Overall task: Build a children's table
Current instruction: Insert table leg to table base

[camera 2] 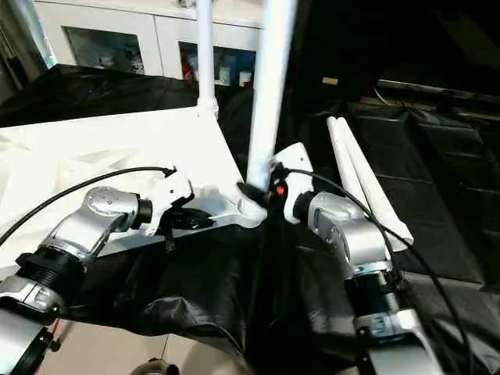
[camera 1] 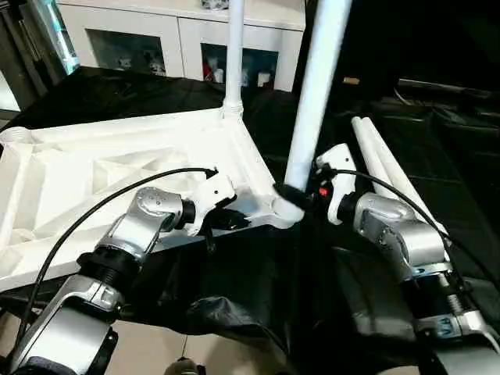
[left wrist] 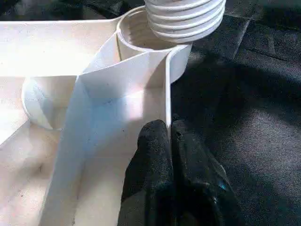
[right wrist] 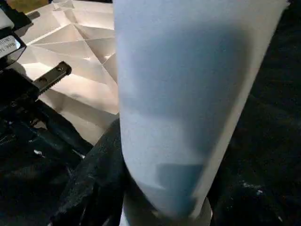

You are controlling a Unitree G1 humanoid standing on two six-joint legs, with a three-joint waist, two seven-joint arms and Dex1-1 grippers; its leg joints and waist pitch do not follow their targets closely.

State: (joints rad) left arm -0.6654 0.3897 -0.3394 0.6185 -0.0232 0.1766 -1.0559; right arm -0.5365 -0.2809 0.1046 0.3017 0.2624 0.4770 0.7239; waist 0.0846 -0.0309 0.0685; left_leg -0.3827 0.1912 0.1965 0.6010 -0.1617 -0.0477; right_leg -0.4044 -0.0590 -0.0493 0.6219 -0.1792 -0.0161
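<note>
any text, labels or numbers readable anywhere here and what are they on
No text can be read.
A white sticker on the black part at the edge of the right wrist view carries small print, too blurred and cropped to read.
The tabletop, the table legs and the cabinet show no markings.

One tabletop (camera 1: 117,168), two upright legs (camera 1: 316,94), two loose legs (camera 1: 383,168)
</note>
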